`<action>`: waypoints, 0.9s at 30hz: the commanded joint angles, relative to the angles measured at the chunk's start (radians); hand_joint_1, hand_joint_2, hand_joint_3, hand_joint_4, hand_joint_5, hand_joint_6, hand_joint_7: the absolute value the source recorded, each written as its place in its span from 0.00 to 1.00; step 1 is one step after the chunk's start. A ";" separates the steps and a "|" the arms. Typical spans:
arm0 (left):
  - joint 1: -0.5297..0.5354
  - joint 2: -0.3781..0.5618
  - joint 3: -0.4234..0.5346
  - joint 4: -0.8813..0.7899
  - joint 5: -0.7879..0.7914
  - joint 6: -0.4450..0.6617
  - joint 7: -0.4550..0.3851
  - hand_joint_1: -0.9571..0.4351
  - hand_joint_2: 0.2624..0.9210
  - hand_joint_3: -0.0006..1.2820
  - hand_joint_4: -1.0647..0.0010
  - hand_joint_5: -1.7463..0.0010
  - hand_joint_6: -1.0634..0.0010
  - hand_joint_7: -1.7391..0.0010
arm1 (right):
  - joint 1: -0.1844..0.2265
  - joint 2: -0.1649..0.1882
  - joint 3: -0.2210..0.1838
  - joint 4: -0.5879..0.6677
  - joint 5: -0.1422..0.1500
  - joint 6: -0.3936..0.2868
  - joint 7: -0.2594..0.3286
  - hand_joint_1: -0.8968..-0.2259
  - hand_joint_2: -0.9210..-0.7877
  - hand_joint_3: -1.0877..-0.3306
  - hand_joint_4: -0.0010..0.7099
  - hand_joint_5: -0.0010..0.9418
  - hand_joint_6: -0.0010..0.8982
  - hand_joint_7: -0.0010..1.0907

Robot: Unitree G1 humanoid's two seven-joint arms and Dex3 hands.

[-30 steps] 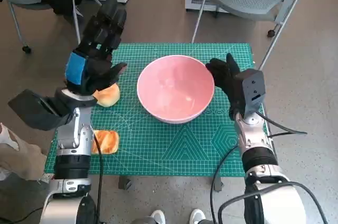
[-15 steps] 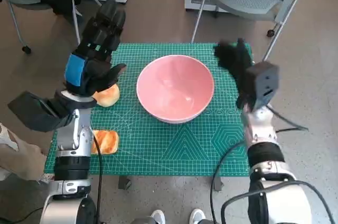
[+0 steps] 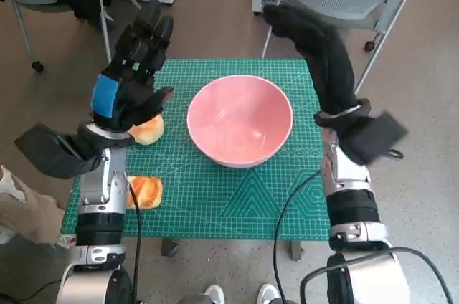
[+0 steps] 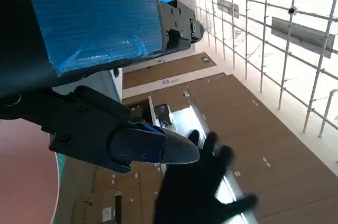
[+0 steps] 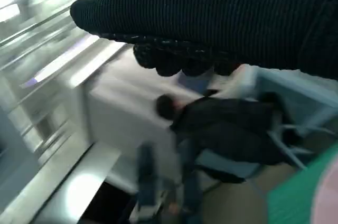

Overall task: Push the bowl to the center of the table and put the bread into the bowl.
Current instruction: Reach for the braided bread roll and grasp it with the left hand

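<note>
Sitting mid-mat, your pink bowl (image 3: 239,120) is empty; your left hand (image 3: 129,82) hovers spread, holding nothing, above one bread (image 3: 148,130); your right hand (image 3: 308,39) is raised, holding nothing.

Left robot hand (image 3: 128,74) raised on a near-vertical forearm, blue-taped back toward the head camera, fingers spread and extended up and away, thumb out to the side; it holds nothing. Right robot hand (image 3: 305,35) lifted high, gloved and stretched up and to the left from the wrist, blurred in the head view, fingers extended together; nothing in it. Both forearms rise from below.
</note>
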 commanded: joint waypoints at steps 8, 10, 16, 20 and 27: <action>-0.017 0.005 -0.001 0.003 -0.002 -0.006 -0.022 0.19 1.00 0.18 0.93 1.00 0.83 0.99 | 0.066 -0.019 0.036 -0.073 -0.008 0.028 0.004 0.27 0.00 0.39 0.22 0.01 0.00 0.41; -0.020 0.006 0.001 0.007 -0.002 -0.006 -0.025 0.19 1.00 0.18 0.93 1.00 0.83 0.99 | 0.068 -0.020 0.038 -0.078 -0.008 0.034 0.001 0.27 0.00 0.38 0.22 0.01 0.00 0.41; -0.030 0.009 0.003 0.020 -0.005 -0.010 -0.040 0.19 1.00 0.18 0.93 1.00 0.83 0.99 | 0.078 -0.016 0.037 -0.089 0.002 0.052 -0.005 0.28 0.00 0.38 0.22 0.01 0.00 0.41; -0.027 0.012 0.005 0.015 -0.008 -0.008 -0.048 0.19 1.00 0.18 0.93 1.00 0.83 0.99 | 0.084 -0.013 0.037 -0.101 0.008 0.059 -0.004 0.29 0.00 0.38 0.22 0.00 0.00 0.40; 0.016 0.038 0.009 -0.091 -0.016 0.025 -0.047 0.19 1.00 0.18 0.93 1.00 0.83 0.99 | 0.102 -0.008 0.038 -0.141 0.018 0.073 -0.001 0.30 0.00 0.38 0.21 0.00 0.00 0.40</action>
